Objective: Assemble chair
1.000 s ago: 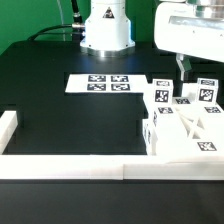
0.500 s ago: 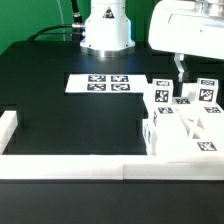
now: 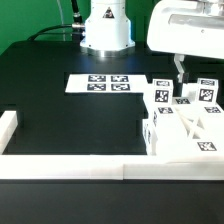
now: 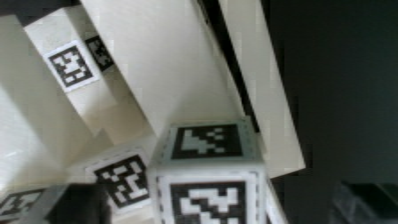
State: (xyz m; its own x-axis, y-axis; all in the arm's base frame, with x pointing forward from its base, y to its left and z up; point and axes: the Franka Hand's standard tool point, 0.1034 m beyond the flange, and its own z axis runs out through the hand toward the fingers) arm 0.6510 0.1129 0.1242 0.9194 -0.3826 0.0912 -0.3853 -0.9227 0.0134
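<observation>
I had the gripper hanging over the far right corner of the exterior view, jaws spread wide and a tagged block between them. One pale grey finger showed below the white wrist housing; the other I could not pick out.

The chair sat directly beneath and slightly nearer the camera, a cluster of white tagged parts packed against the rail on the exterior view's right. Upright tagged pieces stood at the back of the cluster, just beside the finger, apart from it as far as I could tell. So the work lay straight down from the tool, not off to a side.

From the wrist I saw long white slats running lengthwise away from the camera, and a tagged block close under the lens. My read was that the long axis of those slats ran roughly along the line of sight there, so the jaws would have had to straddle across it. Which part was meant, I could not say.

The table was matte black and flat. The marker board lay well clear toward the arm's base. Room was tight on the chair's side: parts crowded together, rail right in front of them, little space for a finger to slip down between.
</observation>
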